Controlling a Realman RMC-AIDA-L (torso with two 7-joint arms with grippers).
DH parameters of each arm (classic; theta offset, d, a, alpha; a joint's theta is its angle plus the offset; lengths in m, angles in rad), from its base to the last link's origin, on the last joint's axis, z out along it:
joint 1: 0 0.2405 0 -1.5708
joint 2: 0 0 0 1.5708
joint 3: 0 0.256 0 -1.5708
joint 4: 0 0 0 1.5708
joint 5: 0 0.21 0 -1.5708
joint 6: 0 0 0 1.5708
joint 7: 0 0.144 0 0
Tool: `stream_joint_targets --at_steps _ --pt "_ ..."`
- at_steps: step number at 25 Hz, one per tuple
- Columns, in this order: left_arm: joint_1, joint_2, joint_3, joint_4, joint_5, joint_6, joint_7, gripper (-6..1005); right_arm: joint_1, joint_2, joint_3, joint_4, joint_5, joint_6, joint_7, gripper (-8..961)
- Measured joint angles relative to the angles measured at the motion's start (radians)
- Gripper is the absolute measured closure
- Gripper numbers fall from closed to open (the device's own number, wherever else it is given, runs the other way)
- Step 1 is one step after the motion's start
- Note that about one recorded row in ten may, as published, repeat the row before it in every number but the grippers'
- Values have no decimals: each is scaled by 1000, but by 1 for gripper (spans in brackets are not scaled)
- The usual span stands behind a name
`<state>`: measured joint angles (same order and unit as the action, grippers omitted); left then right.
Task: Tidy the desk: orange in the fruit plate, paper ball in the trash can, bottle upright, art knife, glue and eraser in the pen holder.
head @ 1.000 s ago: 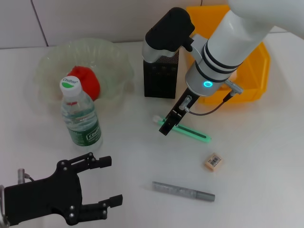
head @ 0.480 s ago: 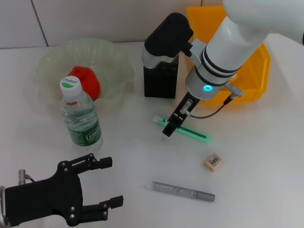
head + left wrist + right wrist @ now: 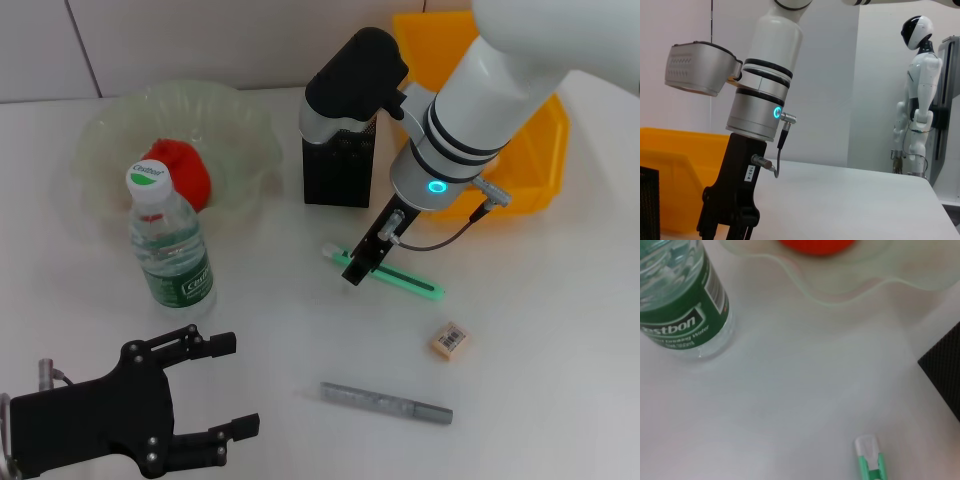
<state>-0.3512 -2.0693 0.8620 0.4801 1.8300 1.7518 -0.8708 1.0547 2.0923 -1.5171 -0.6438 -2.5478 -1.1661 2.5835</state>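
The green art knife [image 3: 392, 276] lies flat on the table in front of the black pen holder [image 3: 339, 167]. My right gripper [image 3: 358, 265] hangs over the knife's left part, its tips at or just above it, jaws apart in the left wrist view [image 3: 726, 227]. The knife's white end shows in the right wrist view [image 3: 870, 456]. The eraser [image 3: 449, 340] and the grey glue stick [image 3: 386, 402] lie nearer me. The orange [image 3: 178, 172] sits in the fruit plate [image 3: 110, 130]. The bottle [image 3: 170, 242] stands upright. My left gripper [image 3: 228, 383] is open and empty at the front left. No paper ball is in view.
The yellow trash can [image 3: 545, 140] stands at the back right, partly behind my right arm. The bottle [image 3: 682, 295] and the plate's rim [image 3: 840, 290] show in the right wrist view. A white humanoid robot [image 3: 917, 95] stands far off.
My right gripper has come down slightly and is closing over the knife. Nothing else has moved.
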Motion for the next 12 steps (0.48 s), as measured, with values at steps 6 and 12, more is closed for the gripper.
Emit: stream_joint_targets --at_steps 6,12 --pt "0 0 0 0 0 0 -1 184 1 0 0 1 0 -1 -3 365" --pt "-3 -2 0 0 0 0 -4 184 0 0 0 3 -5 1 -5 532"
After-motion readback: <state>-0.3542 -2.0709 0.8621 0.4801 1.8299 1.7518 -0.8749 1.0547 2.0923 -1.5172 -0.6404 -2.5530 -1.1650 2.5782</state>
